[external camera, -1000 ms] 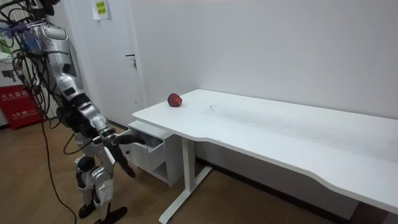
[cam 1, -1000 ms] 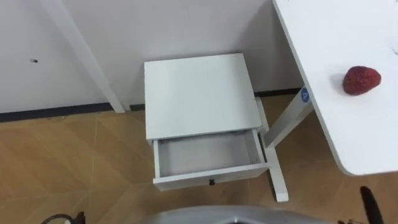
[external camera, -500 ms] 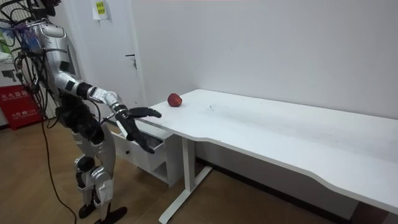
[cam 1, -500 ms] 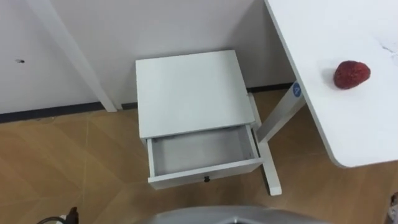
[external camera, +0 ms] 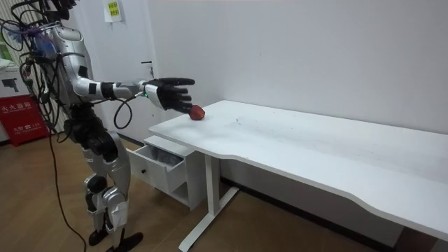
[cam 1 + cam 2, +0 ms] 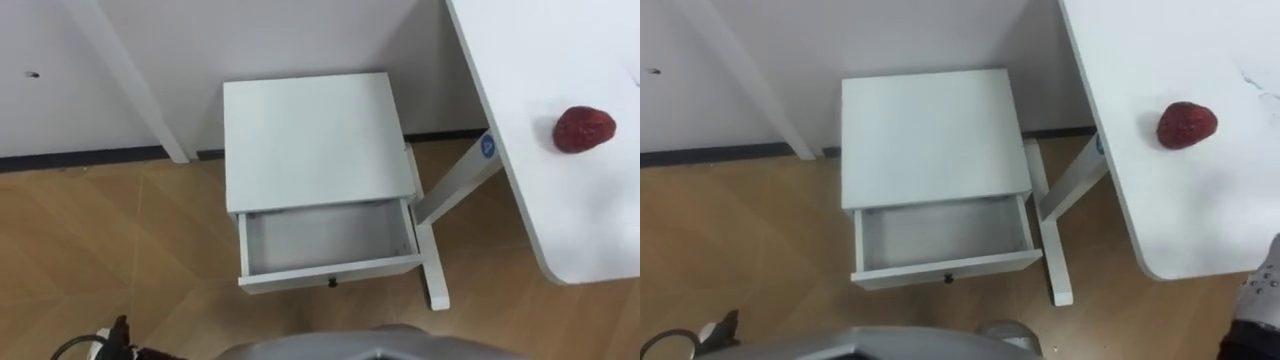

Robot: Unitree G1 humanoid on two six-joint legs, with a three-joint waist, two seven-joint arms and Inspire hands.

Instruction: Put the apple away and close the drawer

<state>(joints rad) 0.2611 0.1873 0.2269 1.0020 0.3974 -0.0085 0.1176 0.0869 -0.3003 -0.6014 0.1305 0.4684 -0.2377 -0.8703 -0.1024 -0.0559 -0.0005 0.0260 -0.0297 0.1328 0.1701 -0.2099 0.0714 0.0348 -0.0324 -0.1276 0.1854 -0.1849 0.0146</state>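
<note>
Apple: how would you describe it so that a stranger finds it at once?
Find the big white table right of the small cabinet. On its end nearest the cabinet lies the apple. It is the only red thing there.

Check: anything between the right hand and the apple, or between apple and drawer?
Nothing visible. The open right hand hovers close to the apple on the bare table; the drawer below stands open and empty.

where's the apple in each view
Left eye view: apple at far right, on the white table.
Right eye view: apple upper right, on the table.
Room view: apple left of centre, at the table's left end.
Shared landmark: the open drawer.
</note>
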